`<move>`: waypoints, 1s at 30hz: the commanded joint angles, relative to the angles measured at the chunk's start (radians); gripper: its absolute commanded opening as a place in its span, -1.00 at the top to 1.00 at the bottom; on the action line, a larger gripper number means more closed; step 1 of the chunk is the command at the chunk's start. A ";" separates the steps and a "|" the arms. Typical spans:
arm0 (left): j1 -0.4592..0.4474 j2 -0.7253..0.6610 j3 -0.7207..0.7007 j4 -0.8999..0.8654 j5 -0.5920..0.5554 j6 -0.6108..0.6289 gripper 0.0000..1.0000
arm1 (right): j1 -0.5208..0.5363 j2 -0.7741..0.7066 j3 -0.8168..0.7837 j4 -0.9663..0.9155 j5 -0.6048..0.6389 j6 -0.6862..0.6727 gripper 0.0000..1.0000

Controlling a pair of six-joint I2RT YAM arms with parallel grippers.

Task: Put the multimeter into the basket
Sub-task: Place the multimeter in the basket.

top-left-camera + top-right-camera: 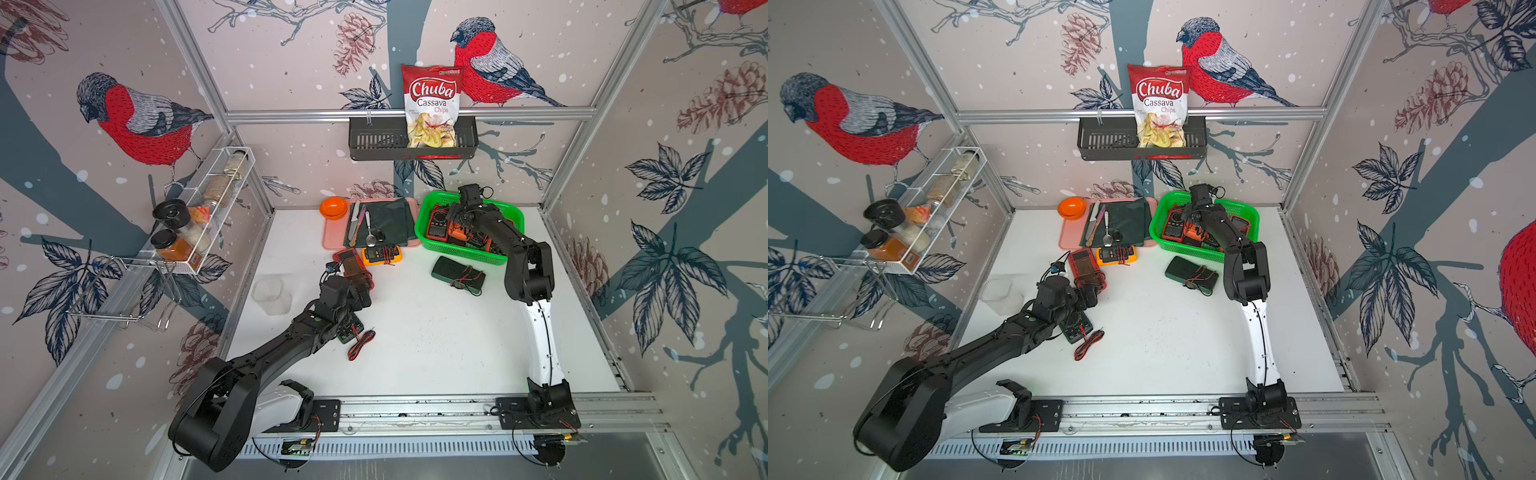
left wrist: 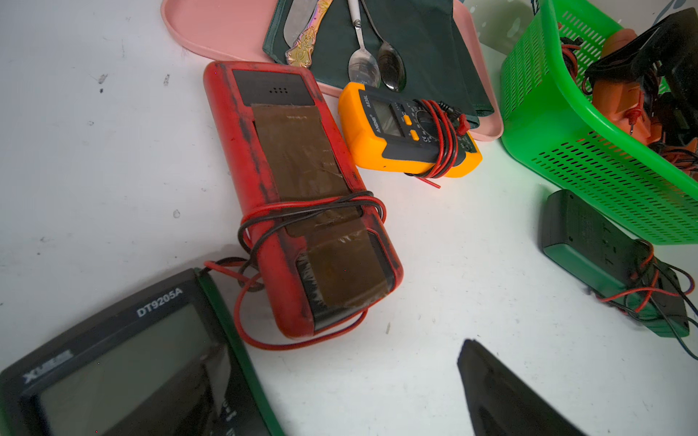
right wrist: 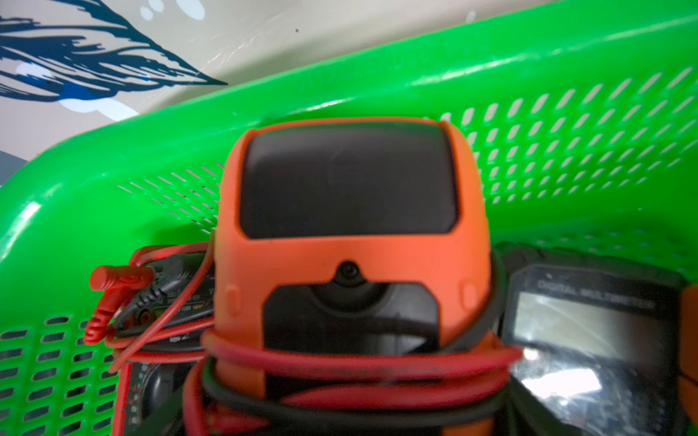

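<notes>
Where the right claw [image 1: 464, 210] reaches down into the green basket [image 1: 449, 248], right of centre in both top views, an orange rubber-booted multimeter [image 3: 351, 234] sits inside showing its black back panel, red and black leads wound round it. Only parts of the fingers show in the wrist view, so I cannot tell whether that claw grips it or stands free. Beside it lies a black meter [image 3: 589, 332] lettered "DIGITAL MULTIMETER". The basket is glossy plastic, walls pierced with slots, rim rolled. Just below it on the white table [image 1: 436, 340] rests a dark green meter [image 1: 458, 272], back up. At centre lie a scuffed red multimeter [image 1: 353, 266] patched with brown tape and a yellow multimeter [image 1: 381, 254] marked "ANENG", just beside a pink tray [image 1: 332, 232]. The left claw [image 1: 362, 296] hangs spread wide and empty near the red one, a green-edged meter [image 2: 124, 358] labelled "DT9205A" under its wrist. High up, a "Chuba Cassava Chips" bag [image 1: 432, 104] stands in a black slotted rack [image 1: 374, 141].
</notes>
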 commanded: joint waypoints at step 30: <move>0.001 -0.031 0.008 0.007 -0.033 -0.024 -0.97 | 0.154 -0.624 -0.613 0.134 0.027 -0.170 -1.00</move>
